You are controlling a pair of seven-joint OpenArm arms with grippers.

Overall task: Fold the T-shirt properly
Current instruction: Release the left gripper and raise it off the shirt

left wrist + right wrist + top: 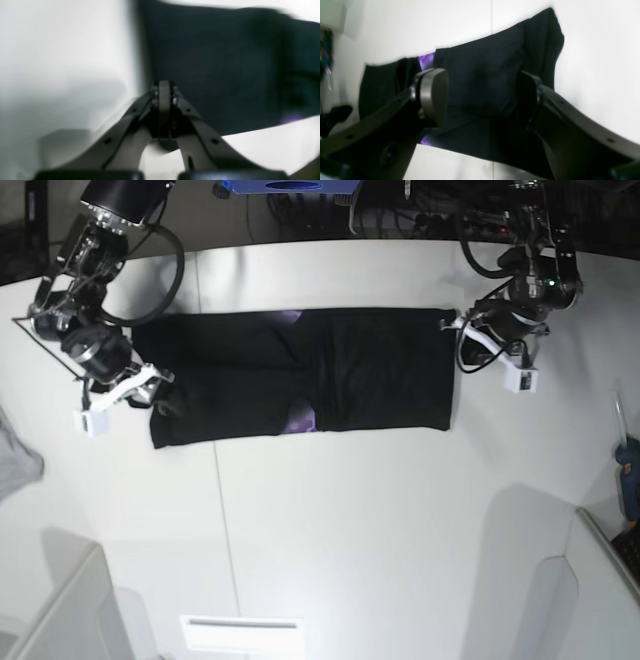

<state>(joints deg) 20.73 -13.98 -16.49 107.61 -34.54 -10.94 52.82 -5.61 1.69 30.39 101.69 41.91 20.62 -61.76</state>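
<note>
T-shirt (300, 385): lying flat on the table (330, 520)
Left gripper (163, 87): pressed together, empty, beside T-shirt's edge
Right gripper (482, 100): spreading wide over T-shirt's opposite end

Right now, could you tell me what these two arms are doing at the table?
They are folding a black T-shirt, which lies on the white table as a long band with a little purple print showing at the overlap. The left gripper is shut with nothing between its fingers, just off one short edge. The right gripper is open above the other end and holds no cloth.
</note>
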